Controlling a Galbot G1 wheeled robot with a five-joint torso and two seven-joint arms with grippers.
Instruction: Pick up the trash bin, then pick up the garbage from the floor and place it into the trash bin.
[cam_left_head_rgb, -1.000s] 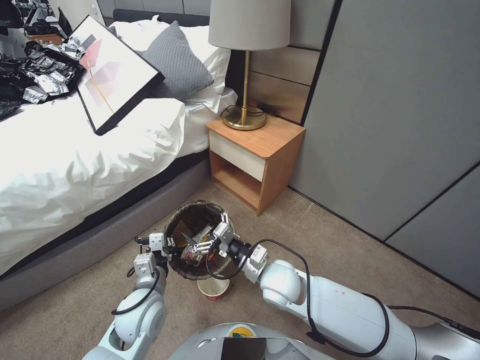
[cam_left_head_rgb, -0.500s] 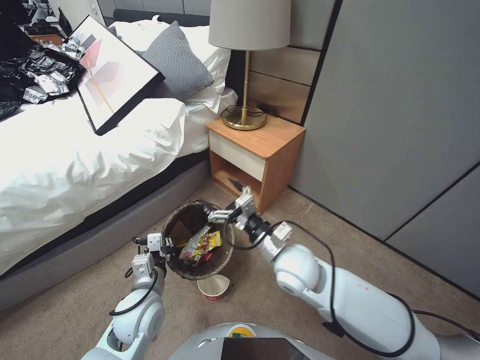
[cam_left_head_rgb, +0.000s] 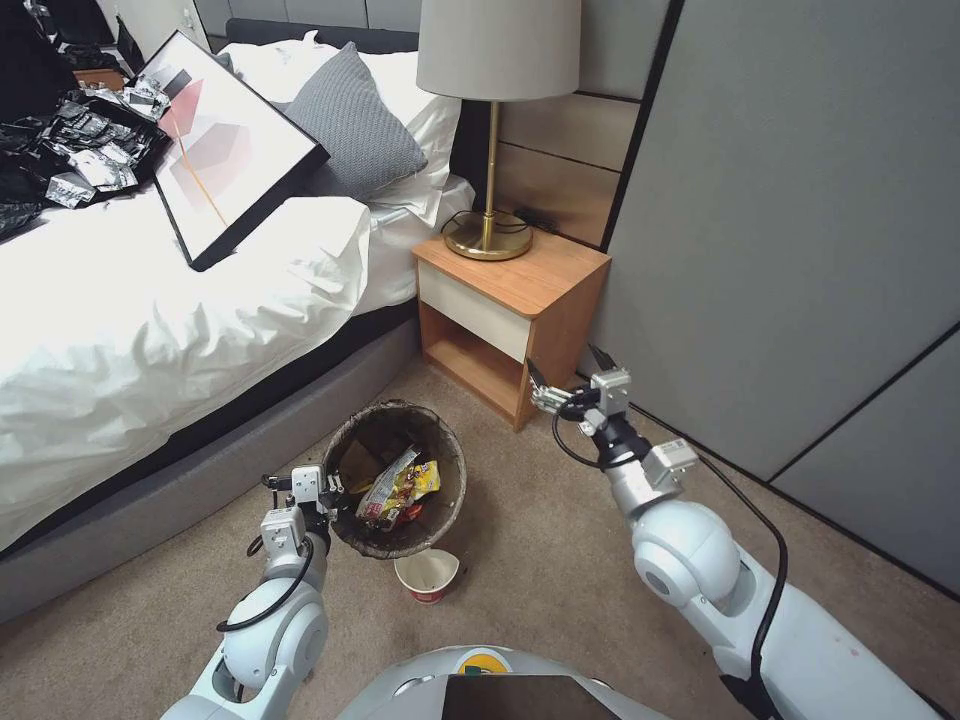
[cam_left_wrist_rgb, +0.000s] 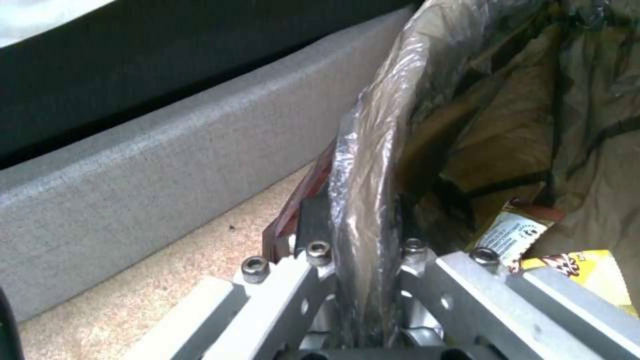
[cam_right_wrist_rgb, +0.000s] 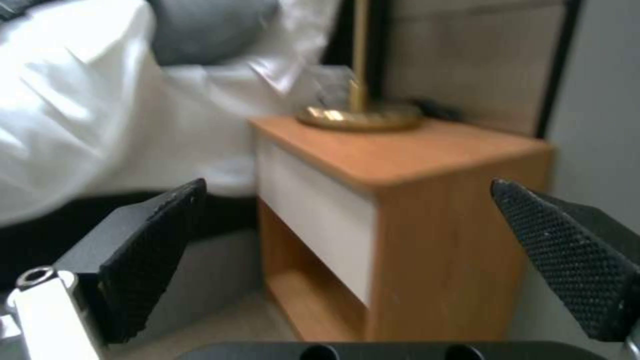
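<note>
My left pincer (cam_left_head_rgb: 322, 497) is pinched tight on the rim of the trash bin (cam_left_head_rgb: 455, 480), at about nine o'clock on its round mouth. In my left wrist view the thin shiny liner (cam_left_wrist_rgb: 373, 165) runs right between my two fingers (cam_left_wrist_rgb: 313, 250), so I am gripping bag and rim together. The bin sits on the carpet (cam_left_head_rgb: 560, 540) close to the bed (cam_left_head_rgb: 150, 330), with the nightstand (cam_left_head_rgb: 510, 310) at about one o'clock from it.

Inside the bin I can see a yellow snack wrapper (cam_left_head_rgb: 400, 488) and a tan paper piece (cam_left_wrist_rgb: 507, 145). One noodle cup (cam_left_head_rgb: 427, 577) is not in yet. It stands on the floor just beside the bin, at about six o'clock, with its mouth up.

My right pincer (cam_left_head_rgb: 572, 382) is up in the air near the nightstand, spread wide, with nothing in it.

I think the cup will be very light and easy to squash (it looks like thin paper). A soft squeeze across the rim, or across its round sides, seems best to me. The bin looks light too, but the liner is slippery, so my left grip could slide.
</note>
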